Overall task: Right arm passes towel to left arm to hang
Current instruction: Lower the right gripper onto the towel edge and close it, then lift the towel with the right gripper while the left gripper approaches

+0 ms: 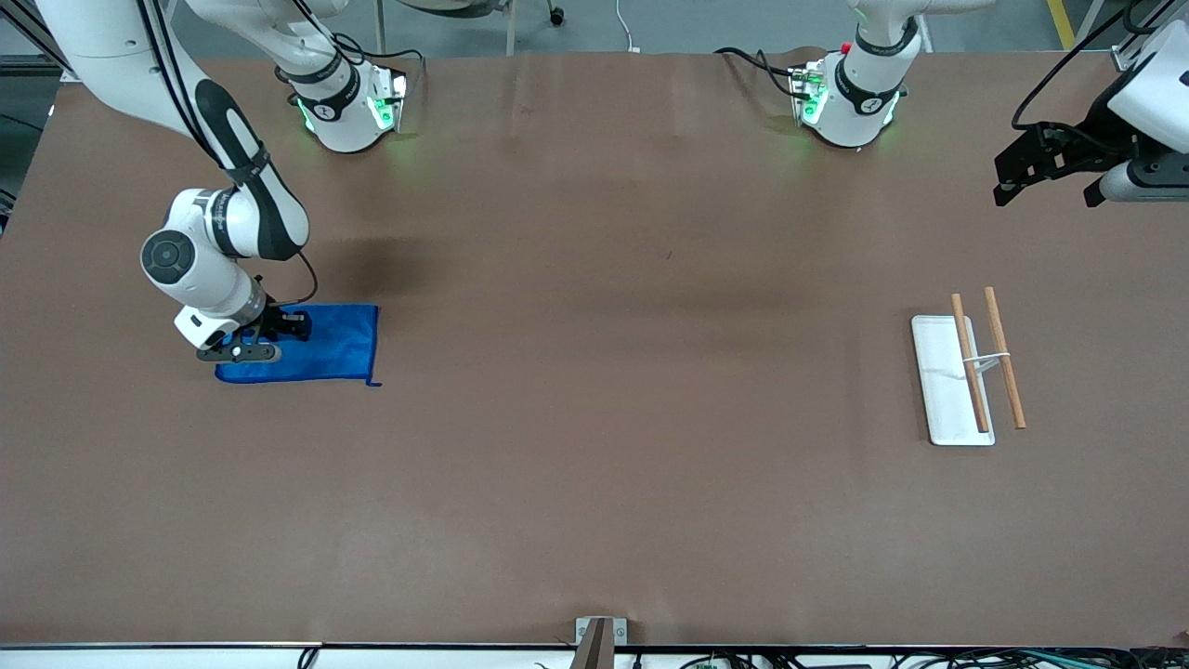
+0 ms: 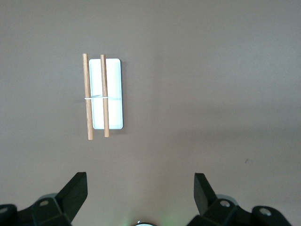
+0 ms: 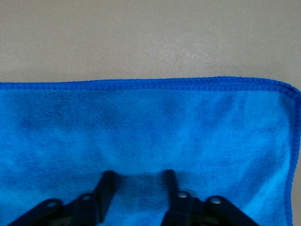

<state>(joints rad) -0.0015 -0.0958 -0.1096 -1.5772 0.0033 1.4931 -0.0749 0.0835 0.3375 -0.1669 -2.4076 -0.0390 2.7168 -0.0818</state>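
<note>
Robotics lab/test cell, not a home. Evidence: two white jointed arms w/ green-lit bases bolted along one edge of a wide worktop covered in plain brown sheeting. Cables run from both bases; more cable bundles along the edge nearest the front cam. Grey hard floor past the bases, w/ a yellow floor line, chair castor and metal frame legs. Bare, functional fit-out.

Brown counter carrying a blue towel lying flat at middle left of the frame, a white-based two-dowel rack at middle right.
</note>
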